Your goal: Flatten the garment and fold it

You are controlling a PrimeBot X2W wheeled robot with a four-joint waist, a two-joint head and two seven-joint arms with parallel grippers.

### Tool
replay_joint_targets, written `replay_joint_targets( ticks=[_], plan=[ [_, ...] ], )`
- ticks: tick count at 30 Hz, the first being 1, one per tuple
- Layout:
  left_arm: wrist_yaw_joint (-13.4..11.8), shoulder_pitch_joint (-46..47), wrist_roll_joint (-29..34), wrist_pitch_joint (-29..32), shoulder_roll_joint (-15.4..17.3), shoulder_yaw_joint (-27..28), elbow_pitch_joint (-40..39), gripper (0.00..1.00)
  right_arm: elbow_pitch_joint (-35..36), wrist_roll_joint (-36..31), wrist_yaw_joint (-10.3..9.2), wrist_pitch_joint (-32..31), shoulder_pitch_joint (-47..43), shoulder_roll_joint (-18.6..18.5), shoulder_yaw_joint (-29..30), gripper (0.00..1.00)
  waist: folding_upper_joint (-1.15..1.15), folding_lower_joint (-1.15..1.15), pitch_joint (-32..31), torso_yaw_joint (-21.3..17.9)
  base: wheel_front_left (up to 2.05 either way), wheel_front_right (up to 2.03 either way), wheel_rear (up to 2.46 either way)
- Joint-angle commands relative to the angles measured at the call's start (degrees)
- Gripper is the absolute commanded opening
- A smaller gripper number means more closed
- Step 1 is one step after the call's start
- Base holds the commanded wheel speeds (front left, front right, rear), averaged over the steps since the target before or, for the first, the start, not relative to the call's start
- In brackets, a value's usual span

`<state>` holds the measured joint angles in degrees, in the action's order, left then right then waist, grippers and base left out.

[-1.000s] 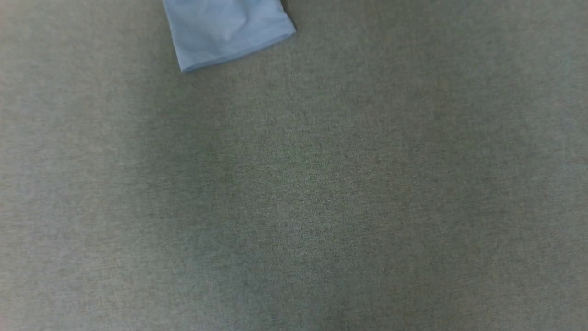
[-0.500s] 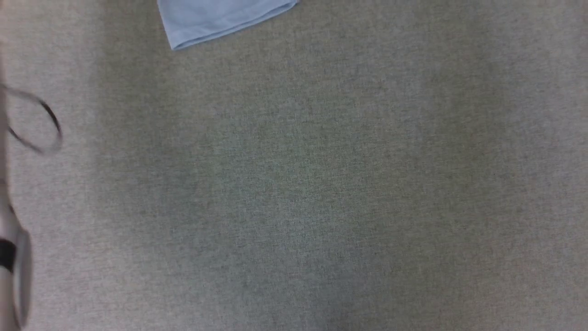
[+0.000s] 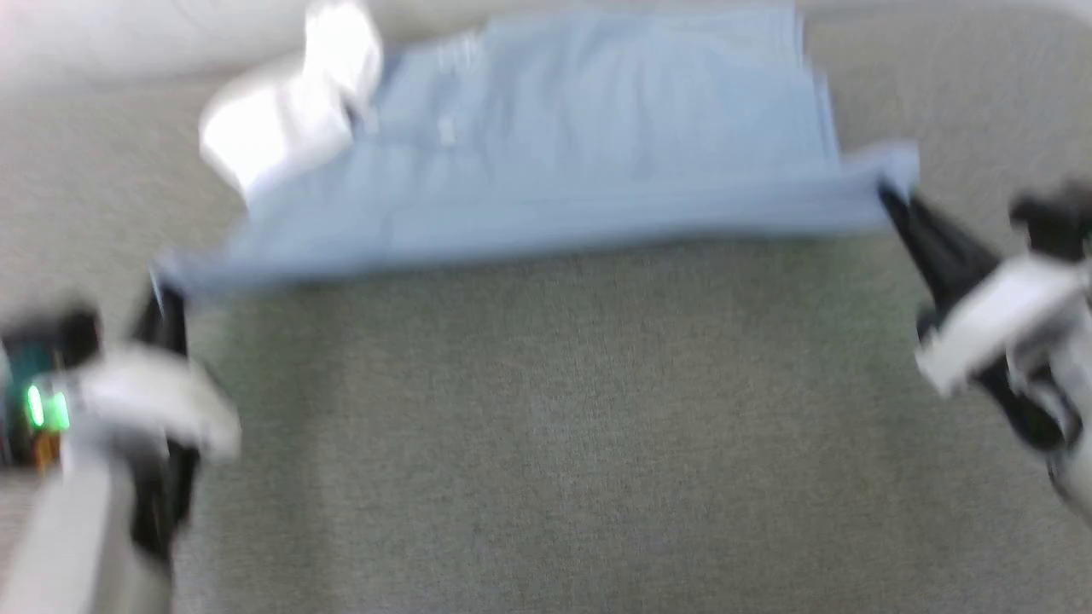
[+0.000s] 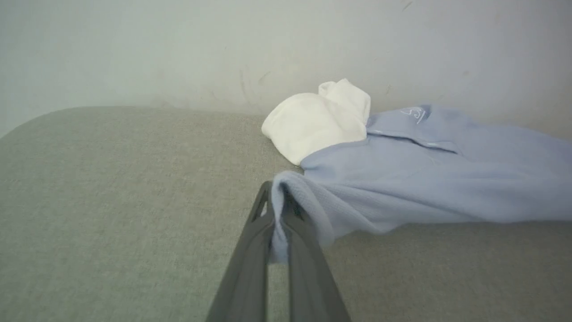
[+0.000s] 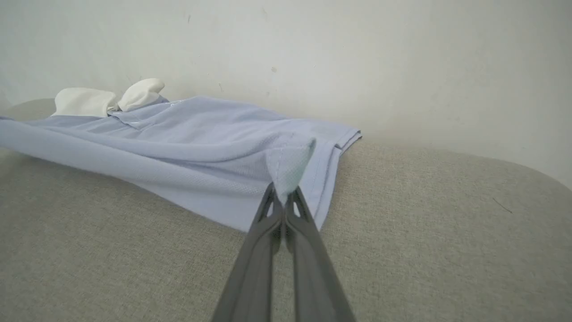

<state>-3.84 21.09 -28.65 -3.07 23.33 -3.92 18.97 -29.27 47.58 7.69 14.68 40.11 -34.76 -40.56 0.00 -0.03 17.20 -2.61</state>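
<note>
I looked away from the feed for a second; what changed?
The head camera has moved, shifting the whole picture. The left gripper and right gripper now pinch near corners of the garment, its edge taut between them. The grey surface looks unchanged.

The garment lies across the far half of the table, its far side close to the table's far edge, with the wall just behind. Its collar sits bunched at the garment's far left, on the table. The garment's near left corner is caught between the fingers of the left gripper, and its near right corner between those of the right gripper. The garment's near edge runs between them, lifted off the table at both ends.
</note>
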Motion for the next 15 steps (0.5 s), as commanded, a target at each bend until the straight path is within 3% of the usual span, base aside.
replay_joint_targets(
  ticks=[1,8,15],
  plan=[
    [-2.7,-6.3,-0.8,1.1,0.1,1.6,-5.2,0.0,1.0,0.4,-0.2,0.3,-4.0,-1.9,2.3,0.0,0.0,0.03,-7.8,1.5,0.0,0.0,0.0],
    [-11.4,-31.0,-1.5,7.4,-1.0,4.6,-29.6,0.0,9.3,-1.8,-0.2,-1.1,-21.8,-1.9,12.2,0.0,0.0,0.03,-10.1,1.6,0.0,0.0,0.0],
    [-15.6,-42.8,-2.2,15.6,-0.8,4.6,-39.7,0.0,17.3,-7.5,-0.2,-6.6,-38.6,2.2,26.3,0.0,0.0,0.03,-11.8,3.3,0.0,0.0,0.0]
  ],
)
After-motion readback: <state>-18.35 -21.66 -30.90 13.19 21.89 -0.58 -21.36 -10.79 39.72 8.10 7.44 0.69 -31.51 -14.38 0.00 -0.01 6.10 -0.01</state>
